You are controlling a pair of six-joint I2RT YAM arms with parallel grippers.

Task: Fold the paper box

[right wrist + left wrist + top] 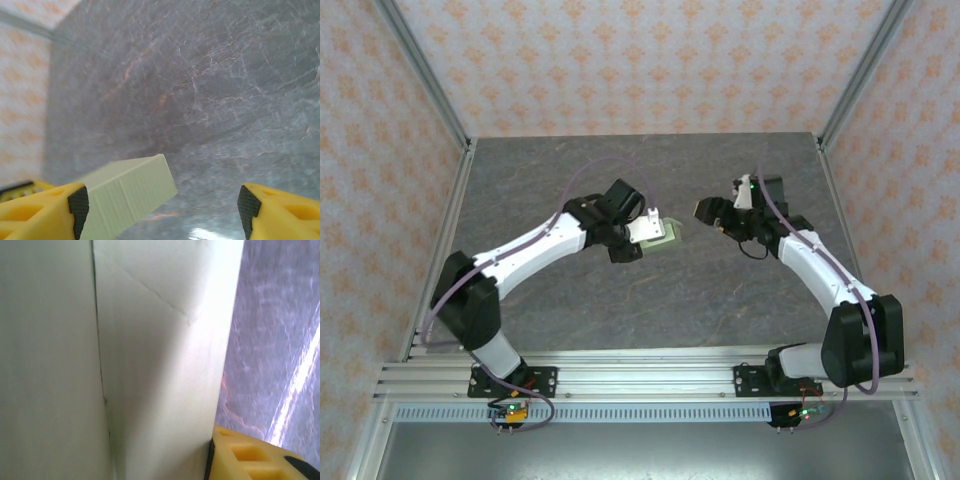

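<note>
The paper box (666,237) is a small pale yellowish-green box, held above the grey tabletop (560,170) near its middle. My left gripper (647,233) is shut on its left end. Up close the box's creased card (150,365) covers most of the left wrist view, with one yellow finger (260,460) pressed against its edge. My right gripper (708,213) hovers just right of the box, open and apart from it. In the right wrist view the box (125,192) sits beside the left fingertip (77,210), with nothing between the widely spread fingers.
Metal frame posts (430,90) and patterned walls enclose the table on the left, right and back. An aluminium rail (640,375) runs along the near edge, carrying both arm bases.
</note>
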